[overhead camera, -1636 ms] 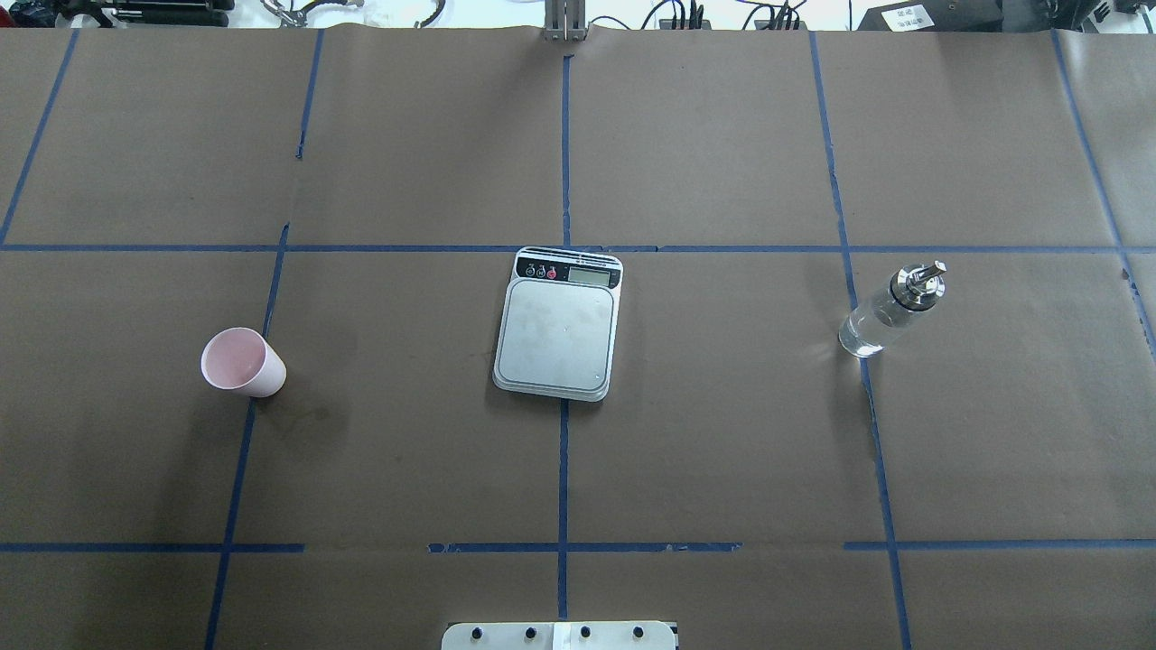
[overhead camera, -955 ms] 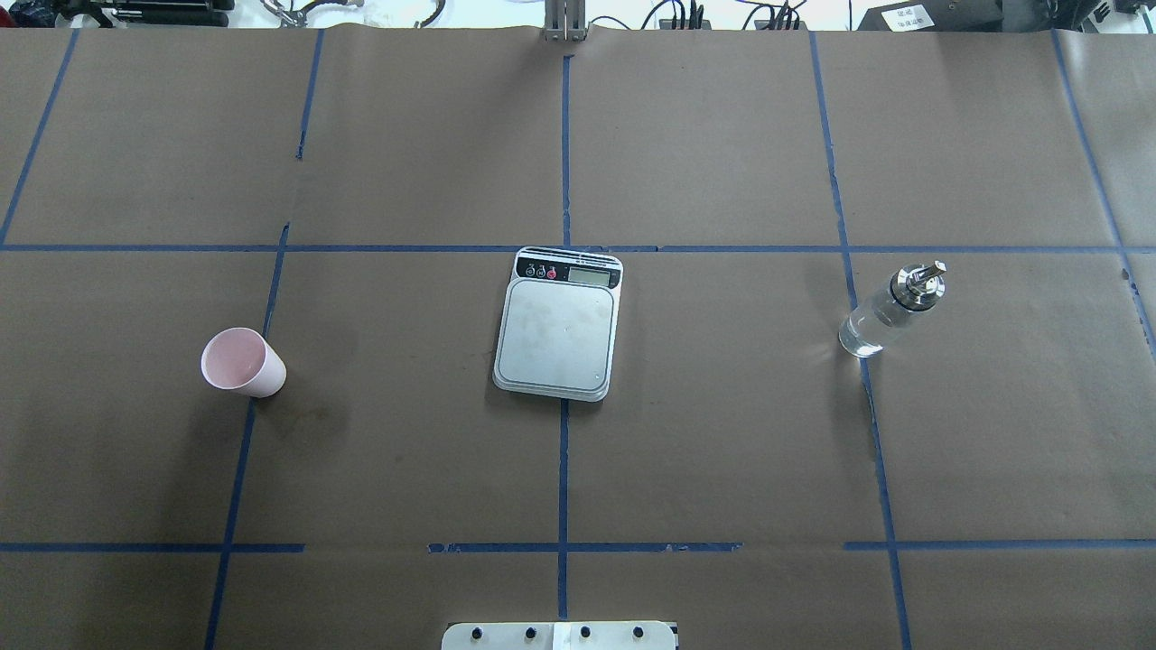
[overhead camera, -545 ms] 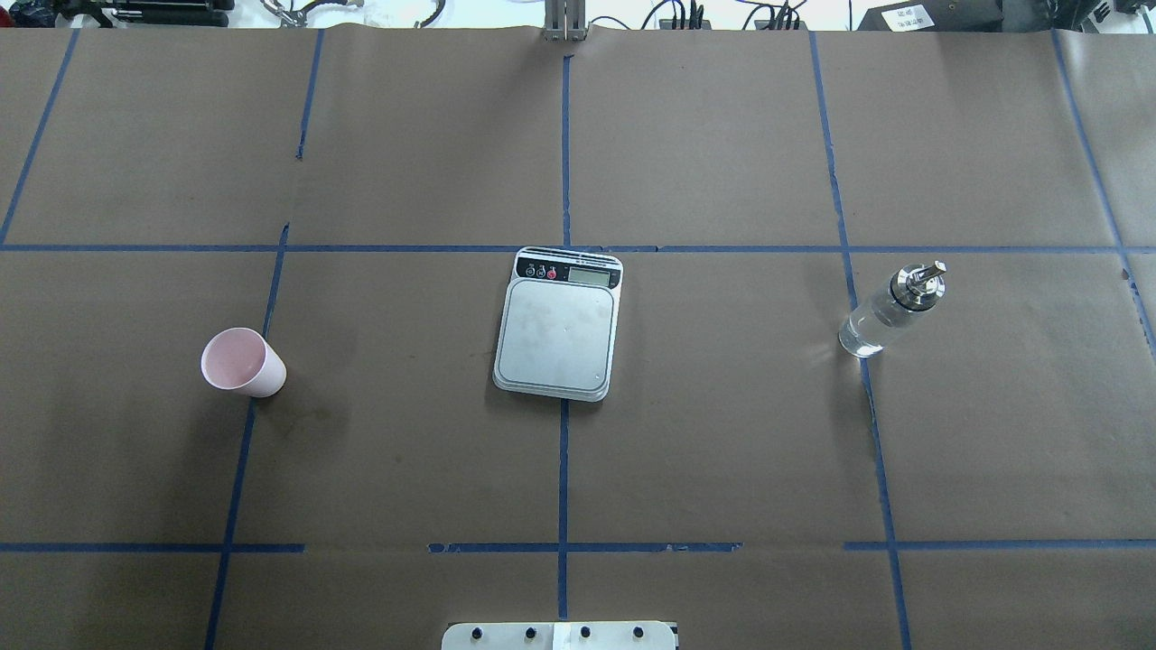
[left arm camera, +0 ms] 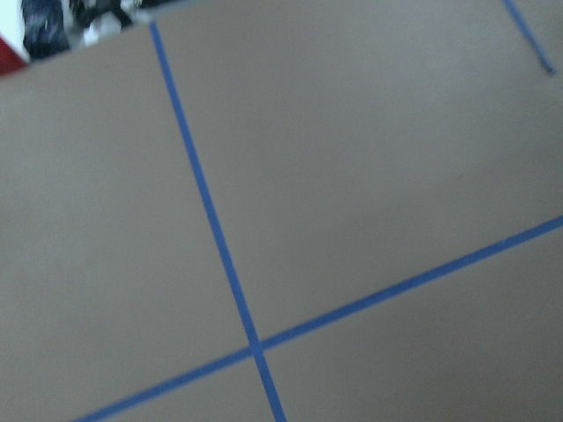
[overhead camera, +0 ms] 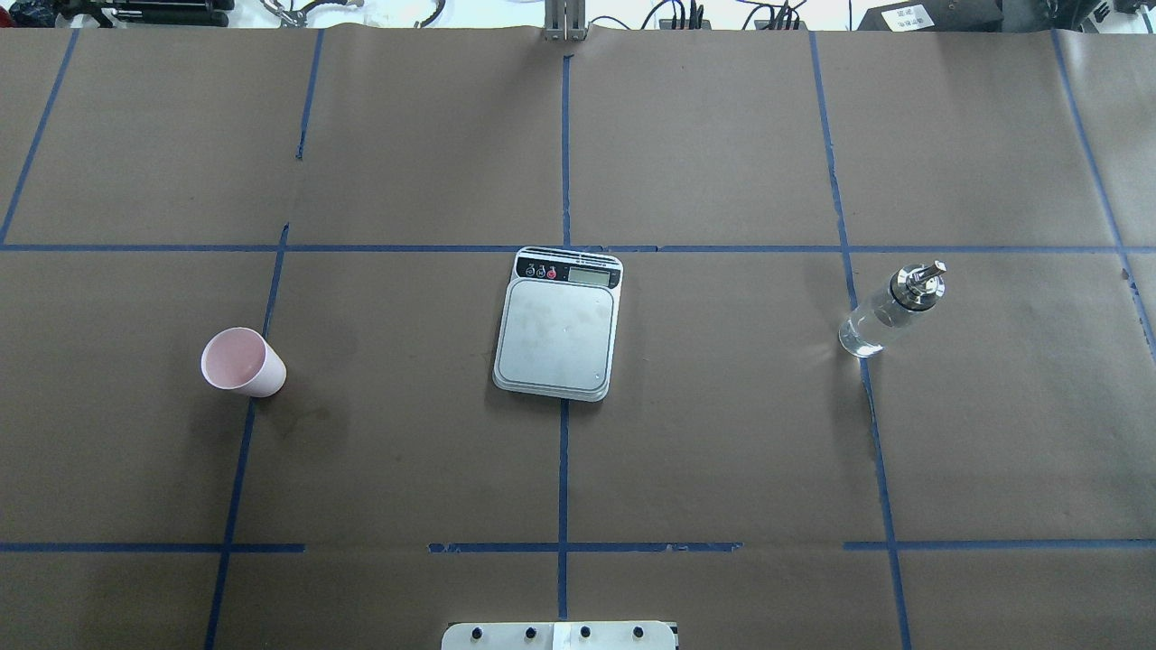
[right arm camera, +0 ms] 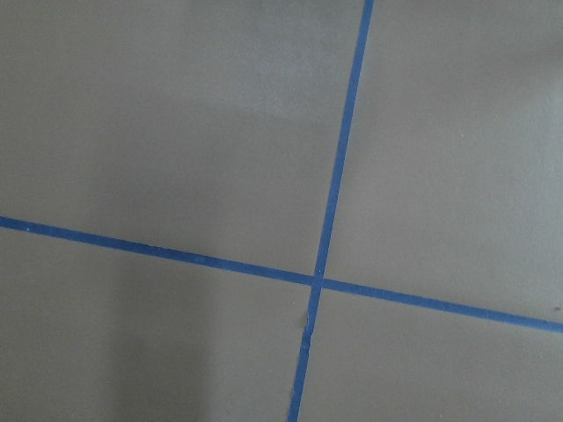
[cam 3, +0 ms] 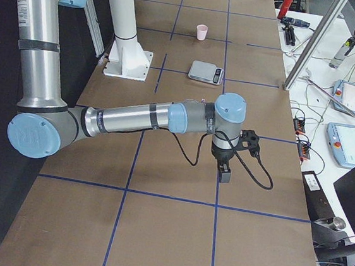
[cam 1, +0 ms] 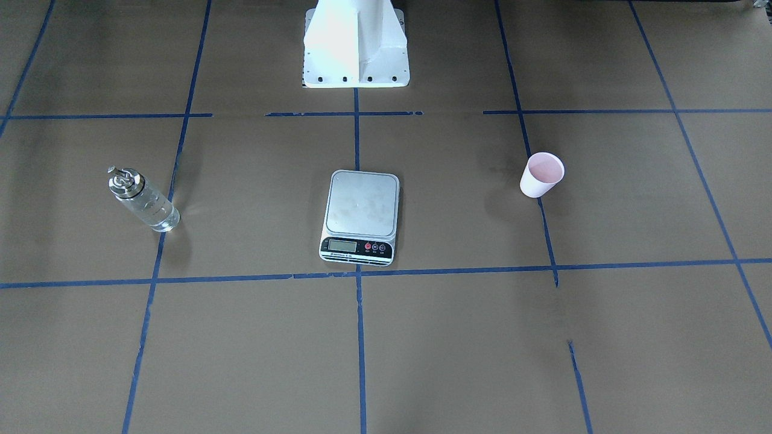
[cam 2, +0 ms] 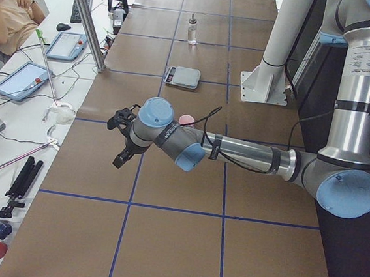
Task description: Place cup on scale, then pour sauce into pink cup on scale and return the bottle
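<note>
The pink cup [overhead camera: 242, 363] stands upright on the brown table, left of centre; it also shows in the front view [cam 1: 542, 175]. The scale [overhead camera: 557, 334] lies in the middle with a bare platform [cam 1: 362, 205]. The clear bottle [overhead camera: 890, 310] with its silver spout stands upright at the right and holds clear sauce [cam 1: 151, 211]. My left gripper [cam 2: 120, 158] hangs over the table's left end, short of the cup. My right gripper [cam 3: 224, 171] hangs over the right end. Both show only in the side views, so I cannot tell whether they are open or shut.
Blue tape lines cross the brown paper. The white robot base [cam 1: 356, 42] stands at the near edge behind the scale. A person [cam 2: 6, 16] sits by a side bench with tablets [cam 2: 20, 80] and cables. Both wrist views show bare paper and tape, the left one also some red and dark things past the table edge.
</note>
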Controlling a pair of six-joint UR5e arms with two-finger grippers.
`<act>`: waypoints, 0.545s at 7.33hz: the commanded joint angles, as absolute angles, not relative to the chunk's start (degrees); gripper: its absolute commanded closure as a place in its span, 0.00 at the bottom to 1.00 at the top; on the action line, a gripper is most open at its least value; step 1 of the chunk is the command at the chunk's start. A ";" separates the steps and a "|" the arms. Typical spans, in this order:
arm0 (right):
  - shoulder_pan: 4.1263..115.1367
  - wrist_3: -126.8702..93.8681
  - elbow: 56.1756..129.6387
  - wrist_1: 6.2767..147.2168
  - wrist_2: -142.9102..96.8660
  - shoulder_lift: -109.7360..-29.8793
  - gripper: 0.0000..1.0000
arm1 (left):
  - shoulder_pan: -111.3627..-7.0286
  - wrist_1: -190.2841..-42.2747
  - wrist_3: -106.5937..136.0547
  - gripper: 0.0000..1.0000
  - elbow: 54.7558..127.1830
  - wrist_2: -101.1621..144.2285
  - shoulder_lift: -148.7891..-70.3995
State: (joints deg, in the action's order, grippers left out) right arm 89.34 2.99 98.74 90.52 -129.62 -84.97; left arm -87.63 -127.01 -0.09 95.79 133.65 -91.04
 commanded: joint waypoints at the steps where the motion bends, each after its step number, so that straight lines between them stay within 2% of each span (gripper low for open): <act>1: 89.30 2.64 97.56 85.17 -130.42 -85.34 0.00 | -87.71 -131.04 2.97 0.00 96.59 133.95 -91.05; 2: 89.30 2.72 97.56 83.60 -131.91 -85.34 0.00 | -87.45 -131.83 5.69 0.00 98.07 133.77 -91.49; 4: 89.21 2.55 96.86 81.83 -133.49 -85.43 0.00 | -80.55 -134.12 17.14 0.00 99.49 133.60 -90.62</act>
State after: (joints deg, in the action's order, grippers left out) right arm 89.24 2.61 97.19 82.73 -132.27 -85.39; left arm -84.69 -133.19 9.44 98.52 133.85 -90.96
